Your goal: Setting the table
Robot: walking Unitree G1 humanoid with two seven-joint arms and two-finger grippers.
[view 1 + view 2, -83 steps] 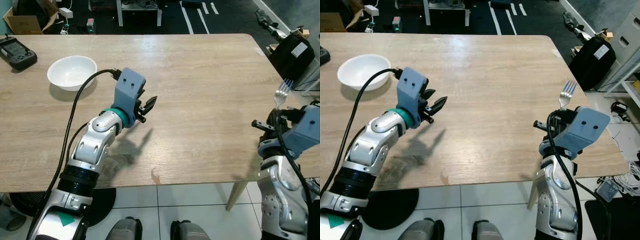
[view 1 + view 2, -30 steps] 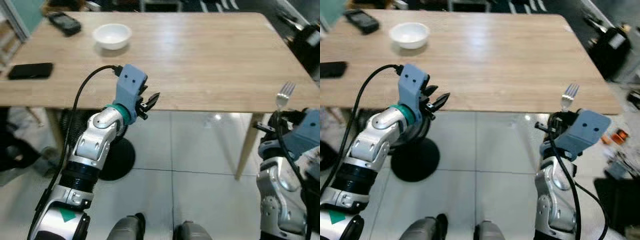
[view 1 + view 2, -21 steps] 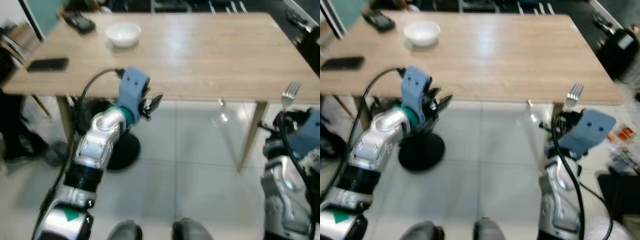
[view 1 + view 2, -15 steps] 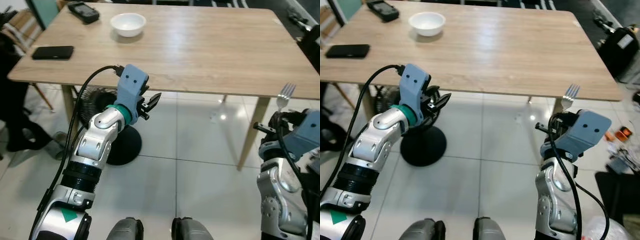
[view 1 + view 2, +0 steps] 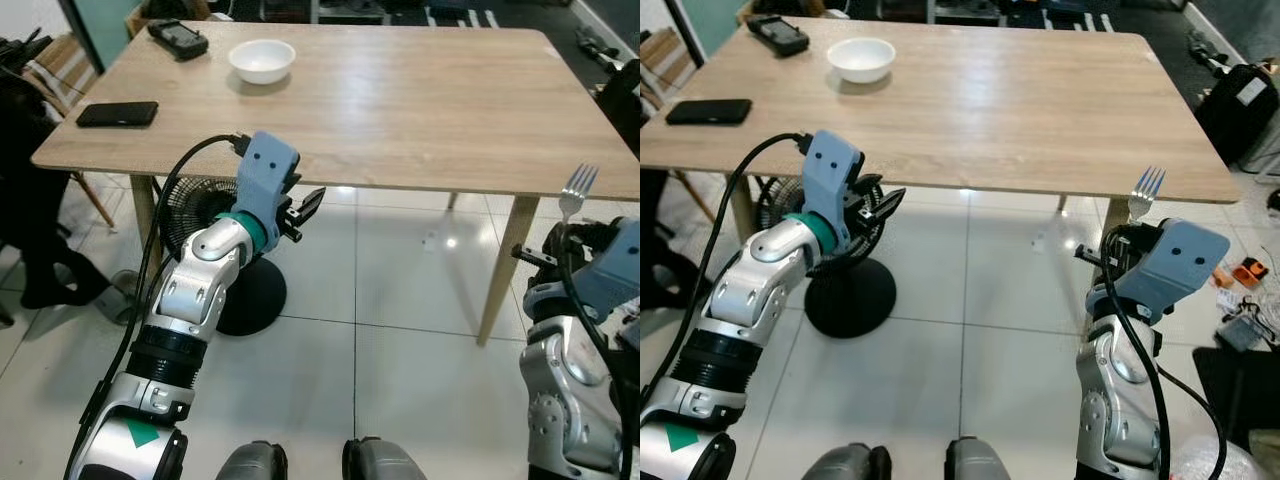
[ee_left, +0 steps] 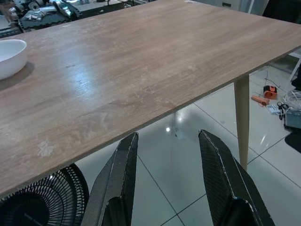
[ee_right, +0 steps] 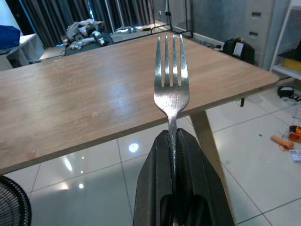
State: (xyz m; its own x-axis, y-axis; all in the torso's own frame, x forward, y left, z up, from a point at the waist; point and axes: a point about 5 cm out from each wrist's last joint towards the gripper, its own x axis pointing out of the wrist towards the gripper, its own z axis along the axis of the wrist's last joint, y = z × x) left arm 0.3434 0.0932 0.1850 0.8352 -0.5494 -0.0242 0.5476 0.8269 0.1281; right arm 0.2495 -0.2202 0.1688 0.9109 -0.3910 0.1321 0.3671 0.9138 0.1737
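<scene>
A silver fork (image 7: pixel 172 80) stands upright with its tines up, and my right gripper (image 7: pixel 173 141) is shut on its handle; it also rises above my right arm as the fork (image 5: pixel 573 190), off the table's near right corner. A white bowl (image 5: pixel 262 60) sits at the far left of the wooden table (image 5: pixel 400 100). My left gripper (image 5: pixel 305 205) is held over the floor just in front of the table's near edge, open with nothing between its fingers (image 6: pixel 120 181). I stand back from the table, on white tiles.
A black phone (image 5: pixel 117 114) lies at the table's near left corner and a black device (image 5: pixel 178 38) at its far left corner. A black floor fan (image 5: pixel 215 240) stands under the table. A wooden chair (image 5: pixel 55 80) and dark clutter are at the left.
The camera has drawn back from the table, so the tabletop that was right under my arms now lies ahead, with floor beneath them. Both arms keep their pose; the fork stays gripped.
</scene>
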